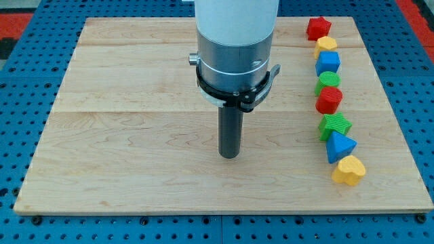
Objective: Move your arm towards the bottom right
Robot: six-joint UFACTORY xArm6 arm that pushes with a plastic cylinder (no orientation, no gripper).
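My tip [230, 155] rests on the wooden worktop [135, 169] near its middle, touching no block. The arm carries no claw, only a straight dark rod under a silver collar, so nothing is held or gripped.

All the blocks lie well apart from my tip, in a column along the worktop's right side. From far to near: a red star-like block [318, 28], a yellow block [326, 45], a blue cube [328, 64], a green block [327, 82], a red cylinder-like block [329, 100], a green star-like block [335, 126], a blue triangular block [340, 146] and a yellow heart block [348, 170]. Neighbours in the column touch or nearly touch. The worktop sits on a blue perforated base [27, 74]
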